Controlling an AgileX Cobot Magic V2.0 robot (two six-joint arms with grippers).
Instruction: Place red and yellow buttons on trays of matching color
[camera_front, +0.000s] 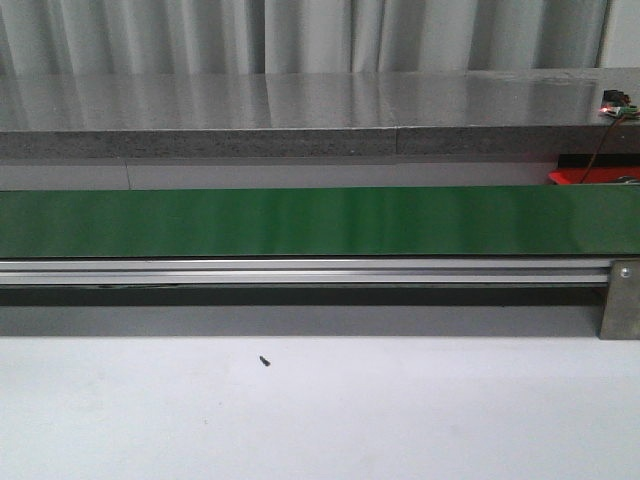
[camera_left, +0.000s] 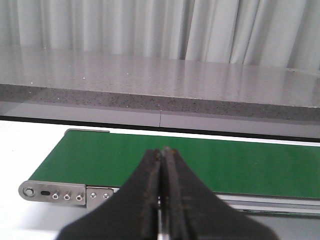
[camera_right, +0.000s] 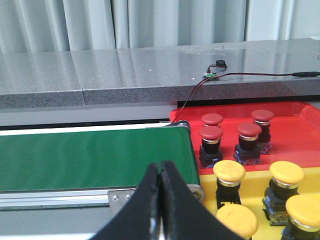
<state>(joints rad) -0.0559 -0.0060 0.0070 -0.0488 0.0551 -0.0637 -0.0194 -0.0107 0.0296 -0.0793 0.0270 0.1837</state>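
A green conveyor belt (camera_front: 320, 222) runs across the white bench (camera_front: 320, 420), carried on an aluminium rail (camera_front: 300, 270) with a metal end bracket (camera_front: 620, 300) at the right. Behind the belt stands a grey speckled stone ledge (camera_front: 300, 120), backed by pale curtains (camera_front: 300, 35). A small circuit board (camera_right: 211, 76) with a lit red indicator lies on the ledge, and its thin wire (camera_right: 260, 75) runs along the ledge top and down toward the trays. A small dark speck (camera_front: 264, 361) lies on the bench surface in front of the belt. In the front view the belt surface carries nothing. The red tray (camera_right: 300, 135) sits just beyond the right end of the belt and holds four red buttons (camera_right: 211, 134), upright, each a domed mushroom cap on a dark cylindrical body. The yellow tray (camera_right: 255, 187) lies directly beside the red tray on the near side and holds at least four yellow buttons (camera_right: 229, 171) of the same form, also upright. The left claw (camera_left: 163, 200) is pressed together with nothing between its fingers, positioned over the left end of the belt. The right claw (camera_right: 160, 200) is likewise pressed together and holds nothing, positioned near the right end of the belt, beside the trays.
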